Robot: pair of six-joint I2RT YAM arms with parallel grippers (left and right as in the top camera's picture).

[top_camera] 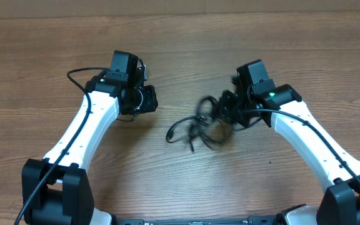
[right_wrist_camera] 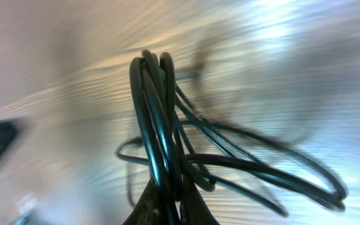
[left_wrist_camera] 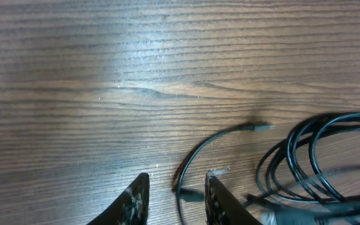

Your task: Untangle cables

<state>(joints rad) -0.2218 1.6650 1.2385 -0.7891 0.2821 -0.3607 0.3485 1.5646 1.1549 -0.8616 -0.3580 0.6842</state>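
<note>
Cables (right_wrist_camera: 161,112) bunched, right claw (right_wrist_camera: 169,203) clamped on them. Left claw (left_wrist_camera: 175,200) open, empty, loose end below its tips. Next, likely: grip end, draw apart.

The right gripper (top_camera: 225,111) touches the tangled black cables (top_camera: 200,128); the left gripper (top_camera: 150,99) stands well apart from them.

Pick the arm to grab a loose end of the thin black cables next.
Left. The left gripper is open over a free strand; the right gripper is shut on the thin black cables.
</note>
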